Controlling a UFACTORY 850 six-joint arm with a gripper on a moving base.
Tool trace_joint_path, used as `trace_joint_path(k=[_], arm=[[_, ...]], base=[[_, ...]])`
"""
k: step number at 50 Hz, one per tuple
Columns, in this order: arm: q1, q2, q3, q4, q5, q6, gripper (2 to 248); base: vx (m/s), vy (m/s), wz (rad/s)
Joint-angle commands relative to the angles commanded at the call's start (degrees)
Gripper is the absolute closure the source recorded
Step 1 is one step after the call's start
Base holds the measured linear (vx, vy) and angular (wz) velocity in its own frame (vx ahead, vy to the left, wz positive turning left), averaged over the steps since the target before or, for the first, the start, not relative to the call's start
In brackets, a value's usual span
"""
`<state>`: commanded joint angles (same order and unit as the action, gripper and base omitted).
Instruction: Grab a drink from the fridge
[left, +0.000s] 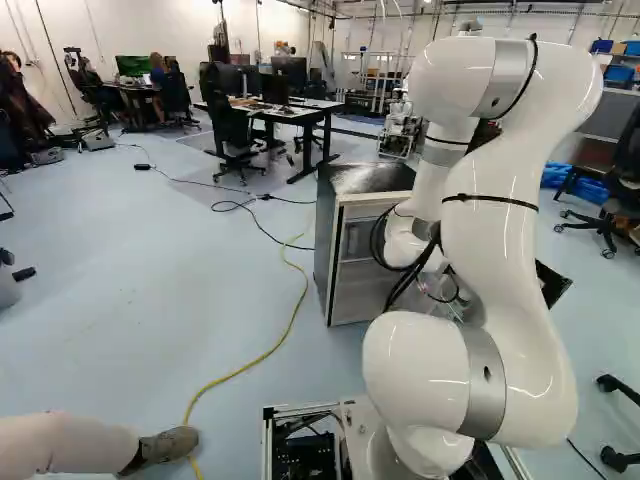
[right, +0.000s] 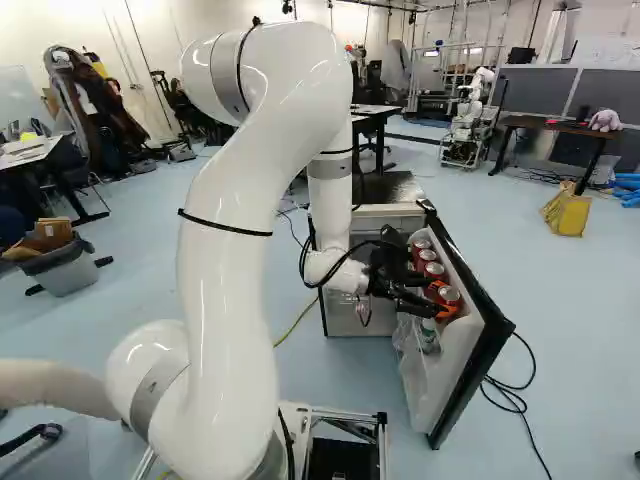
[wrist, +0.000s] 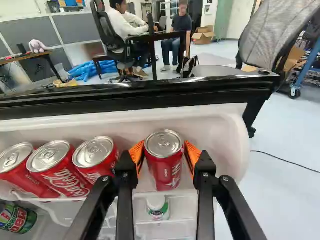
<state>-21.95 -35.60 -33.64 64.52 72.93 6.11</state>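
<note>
The gripper (right: 443, 300) is at the open door (right: 487, 335) of the fridge (left: 345, 262), its fingers (wrist: 125, 172) part-way apart, with the orange pads against both sides of the end can (wrist: 164, 162), which is red with a silver top. That can stands upright in the white door shelf (wrist: 227, 137), at the end of a row. Three more red cans (wrist: 93, 157) line up to one side of it, the nearest just beside one finger, and the door's black outer edge (wrist: 150, 97) runs beyond them all. Under the end can, on a lower level, is a small container with a white cap (wrist: 158, 206), its lower part hard to make out; a green can (wrist: 17, 218) is cut off by the wrist view's edge. In the left base view the arm (left: 510, 230) hides the gripper, the cans and most of the door. In the right base view black cables (right: 330, 270) hang round the arm near the wrist. The fridge stands on a pale, smooth floor (left: 130, 300), with a yellow cable (left: 300, 290) running along one side and a black cable (right: 515, 400) by the door. Farther off are desks (left: 290, 112) and office chairs (left: 232, 135).
</note>
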Motion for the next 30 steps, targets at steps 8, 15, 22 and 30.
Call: trace_joint_path(k=[8,15,22,30], arm=[[-0.1,0.0,0.0,0.0,0.0,0.0,122],[-0.1,0.0,0.0,0.0,0.0,0.0,153],[-0.1,0.0,0.0,0.0,0.0,0.0,160],[-0.1,0.0,0.0,0.0,0.1,0.0,160]], base=[[0.000,0.000,0.000],[0.000,0.000,0.000],[0.000,0.000,0.000],[0.000,0.000,0.000]])
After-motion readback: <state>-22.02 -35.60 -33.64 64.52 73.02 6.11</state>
